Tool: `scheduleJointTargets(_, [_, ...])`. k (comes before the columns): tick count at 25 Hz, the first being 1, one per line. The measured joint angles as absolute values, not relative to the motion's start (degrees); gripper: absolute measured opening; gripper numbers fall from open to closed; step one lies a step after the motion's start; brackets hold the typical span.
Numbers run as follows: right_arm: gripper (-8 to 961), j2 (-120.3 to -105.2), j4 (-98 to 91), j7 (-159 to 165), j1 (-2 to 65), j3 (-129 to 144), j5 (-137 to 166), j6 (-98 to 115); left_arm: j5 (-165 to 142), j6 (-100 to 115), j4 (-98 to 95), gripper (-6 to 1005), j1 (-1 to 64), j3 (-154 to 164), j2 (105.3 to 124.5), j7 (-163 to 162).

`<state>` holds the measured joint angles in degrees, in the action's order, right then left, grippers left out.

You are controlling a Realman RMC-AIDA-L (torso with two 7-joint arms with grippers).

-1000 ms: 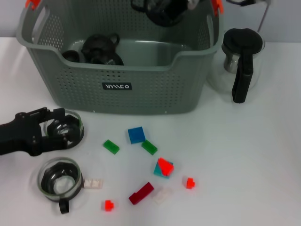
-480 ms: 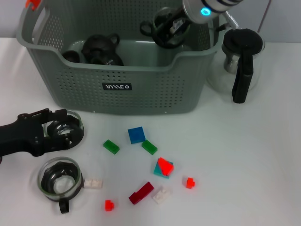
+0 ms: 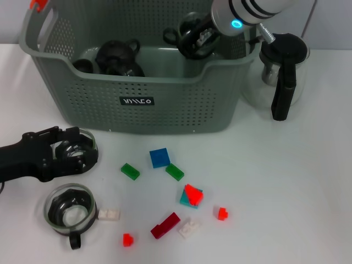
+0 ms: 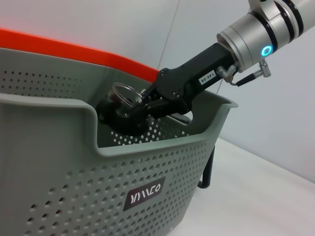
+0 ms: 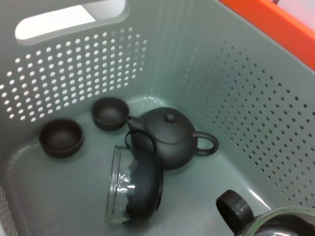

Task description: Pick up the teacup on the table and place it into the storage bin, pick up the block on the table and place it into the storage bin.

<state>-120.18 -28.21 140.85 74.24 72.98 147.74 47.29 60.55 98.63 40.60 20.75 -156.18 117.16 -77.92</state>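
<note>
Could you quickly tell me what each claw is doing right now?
Left claw: open near a glass teacup on the table.
Right claw: holding a glass teacup over the storage bin.

- The storage bin (image 3: 165, 104) stands at the back of the table (image 3: 297, 181), the pitcher (image 3: 280, 71) just to its right
- A teapot (image 5: 170, 135), two small cups (image 5: 61, 137) and a tipped glass cup (image 5: 130, 189) lie in the bin
- Scattered blocks (image 3: 165, 190) lie in front of the bin
- Two glass teacups (image 3: 69, 209) sit at front left
</note>
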Motion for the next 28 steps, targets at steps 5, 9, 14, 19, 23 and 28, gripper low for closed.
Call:
scheduleJointTargets(5, [80, -120.11, -26.20, 143.51, 74.71, 72.79, 147.86, 45.63, 60.56, 98.47, 40.60, 872, 20.88, -156.26, 117.16, -77.89])
scheduleJointTargets(9, [85, -119.91, -25.39, 144.63, 74.68, 72.77, 147.84, 44.96, 60.56, 97.84, 40.60, 873, 20.98, -156.23, 117.09, -77.90])
scheduleJointTargets(14, [90, -119.93, -24.69, 144.66, 74.38, 72.77, 147.74, 44.48, 60.56, 97.70, 40.54, 873, 21.00, -156.18, 117.13, -77.86])
scheduleJointTargets(19, [96, -120.07, -24.23, 144.38, 74.29, 72.88, 147.74, 44.36, 60.56, 97.69, 40.52, 873, 20.67, -156.18, 117.16, -77.86])
scheduleJointTargets(23, [101, -120.15, -23.98, 144.20, 74.17, 73.10, 147.74, 44.33, 60.56, 97.70, 40.51, 873, 20.50, -156.18, 117.16, -77.86])
scheduleJointTargets(28, [107, -120.20, -24.24, 144.25, 74.17, 73.08, 147.75, 45.12, 60.56, 97.72, 40.51, 873, 20.48, -156.18, 117.16, -77.87])
